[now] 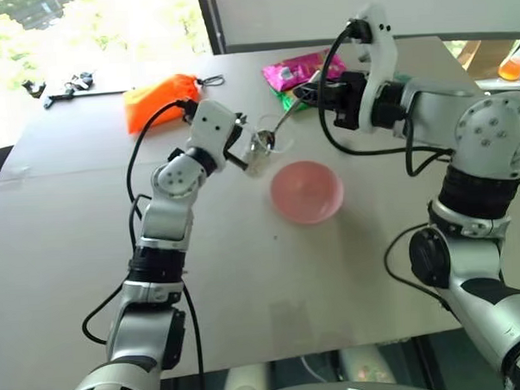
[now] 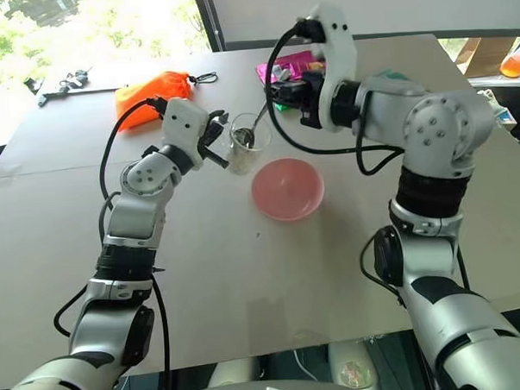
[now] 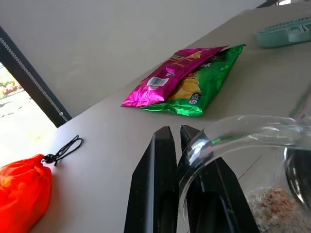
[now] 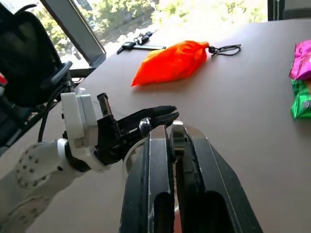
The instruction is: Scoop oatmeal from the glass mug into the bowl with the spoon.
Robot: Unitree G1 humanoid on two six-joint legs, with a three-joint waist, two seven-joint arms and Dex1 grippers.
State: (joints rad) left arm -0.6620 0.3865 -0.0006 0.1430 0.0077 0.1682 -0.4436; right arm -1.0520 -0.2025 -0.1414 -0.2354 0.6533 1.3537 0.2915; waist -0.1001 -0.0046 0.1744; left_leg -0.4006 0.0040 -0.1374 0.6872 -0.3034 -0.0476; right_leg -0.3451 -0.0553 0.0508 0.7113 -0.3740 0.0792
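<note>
Orange fabric, a drawstring pouch, lies at the far left of a pale grey table, with a black clamp-like tool beyond it near the window edge. Just right of the pouch, the left gripper is pinched shut on the rim of the glass mug, which it holds a little tilted near the table's middle. In the left wrist view the black fingers are pressed on either side of the clear wall, and the oatmeal, a pale flaky clump, lies in the bottom of the mug. The silver spoon slants down into the mug, its head inside the glass and its long handle rising up and to the right. The handle ends in the right gripper, whose fingers are pressed together on it. Just in front of the mug, slightly to the right, sits the pink bowl, flat on the table. Beyond the mug lie a magenta snack bag and a green snack bag, overlapping. Further right, a teal container rests near the table's far edge.
</note>
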